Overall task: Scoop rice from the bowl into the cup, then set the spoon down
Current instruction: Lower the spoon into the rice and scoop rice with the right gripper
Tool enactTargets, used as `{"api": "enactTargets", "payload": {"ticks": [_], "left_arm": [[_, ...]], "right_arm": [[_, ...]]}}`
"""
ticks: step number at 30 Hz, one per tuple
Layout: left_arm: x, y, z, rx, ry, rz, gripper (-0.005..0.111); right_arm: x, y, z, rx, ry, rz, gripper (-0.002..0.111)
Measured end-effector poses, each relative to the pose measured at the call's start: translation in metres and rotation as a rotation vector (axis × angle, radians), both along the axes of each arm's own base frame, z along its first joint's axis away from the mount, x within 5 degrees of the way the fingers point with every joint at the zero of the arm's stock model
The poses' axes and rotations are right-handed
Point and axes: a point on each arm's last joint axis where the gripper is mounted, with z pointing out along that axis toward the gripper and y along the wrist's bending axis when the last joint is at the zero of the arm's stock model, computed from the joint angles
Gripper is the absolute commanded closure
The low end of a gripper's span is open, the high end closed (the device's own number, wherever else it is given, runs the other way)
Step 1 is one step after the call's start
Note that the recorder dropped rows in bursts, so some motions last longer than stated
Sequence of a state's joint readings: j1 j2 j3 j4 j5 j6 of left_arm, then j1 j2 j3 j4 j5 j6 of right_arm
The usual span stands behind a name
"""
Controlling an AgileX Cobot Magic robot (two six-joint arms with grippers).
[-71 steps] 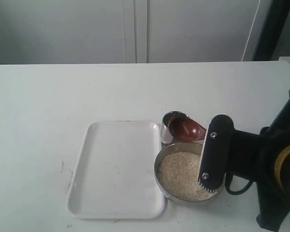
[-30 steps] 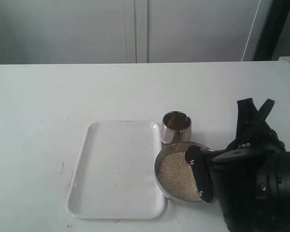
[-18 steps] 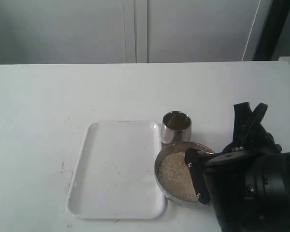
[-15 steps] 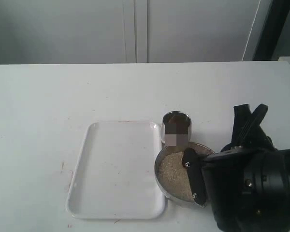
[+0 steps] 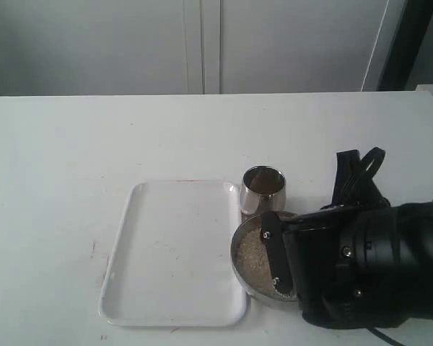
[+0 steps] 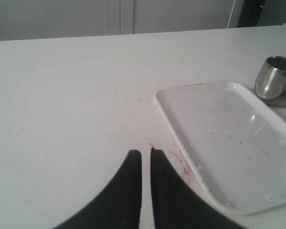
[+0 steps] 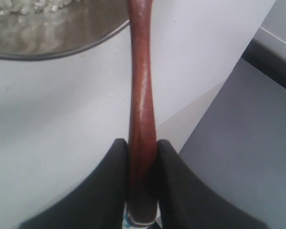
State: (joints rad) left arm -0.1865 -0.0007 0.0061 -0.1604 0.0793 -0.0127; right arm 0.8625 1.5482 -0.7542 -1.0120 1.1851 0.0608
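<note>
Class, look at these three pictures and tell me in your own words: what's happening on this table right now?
The right gripper is clamped on the handle of the wooden spoon, which reaches over the rim of the steel bowl of rice. The spoon's head is out of sight, and the arm covers much of the bowl. The small steel cup stands just behind the bowl, beside a white tray. The left gripper is slightly open, holding nothing, off to the side.

I'm viewing the counter (image 5: 58, 144) from above, obliquely. My left wrist camera is looking low across it, sharing the tray (image 5: 173, 252) and cup (image 5: 263, 191); the right is peering close at the spoon (image 7: 142, 109).
</note>
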Motion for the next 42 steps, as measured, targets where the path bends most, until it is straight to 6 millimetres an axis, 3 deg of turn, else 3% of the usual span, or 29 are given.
{"api": "enactTargets", "payload": {"ticks": [8,32,42], "left_arm": [[0.000,0.000,0.000,0.000,0.000,0.000,0.092],[0.000,0.000,0.000,0.000,0.000,0.000,0.092],[0.000,0.000,0.000,0.000,0.000,0.000,0.092]], "right_arm": [[0.003,-0.002,-0.005,-0.052,0.005,-0.010,0.108],[-0.004,0.020,0.003,0.148,0.217,-0.110,0.108],[0.000,0.006,0.005,0.229,0.269,-0.220,0.108]]}}
